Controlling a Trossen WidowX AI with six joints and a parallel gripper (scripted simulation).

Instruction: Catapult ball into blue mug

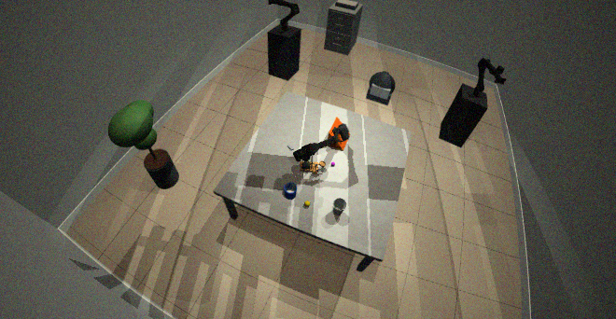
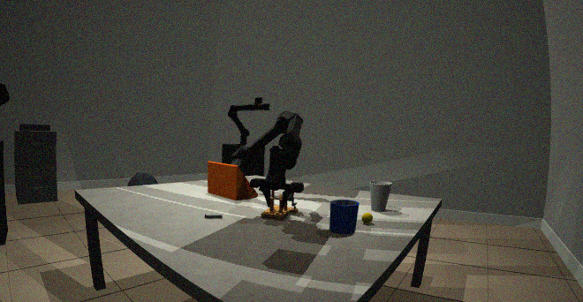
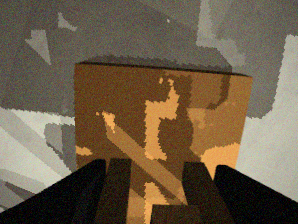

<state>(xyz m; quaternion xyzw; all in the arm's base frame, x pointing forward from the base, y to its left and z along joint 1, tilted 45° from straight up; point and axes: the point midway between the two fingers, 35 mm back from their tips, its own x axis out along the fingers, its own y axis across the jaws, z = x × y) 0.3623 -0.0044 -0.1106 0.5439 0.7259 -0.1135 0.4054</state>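
Observation:
The orange-brown wooden catapult [image 1: 315, 167] [image 2: 270, 215] [image 3: 130, 95] stands on the table, its base filling the middle of the wrist view. My gripper [image 1: 306, 162] [image 2: 276, 207] [image 3: 161, 172] points down over it and is shut on the catapult's dark upright frame, one finger on each outer side. A small magenta ball [image 1: 332, 164] lies on the table just past the catapult's spoon end; it is hidden in the exterior view. A yellow ball [image 1: 306, 203] [image 2: 367, 218] lies beside the blue mug. The blue mug [image 1: 289, 193] [image 2: 344, 217] stands upright near the table's front edge.
A grey cup [image 1: 339, 206] [image 2: 380, 196] stands beyond the yellow ball. An orange wedge [image 1: 334, 132] [image 2: 223, 181] stands by my arm's base. A small dark flat piece [image 1: 290, 147] [image 2: 213, 216] lies on the table [image 1: 387, 159] [image 2: 146, 199] to the left of the catapult.

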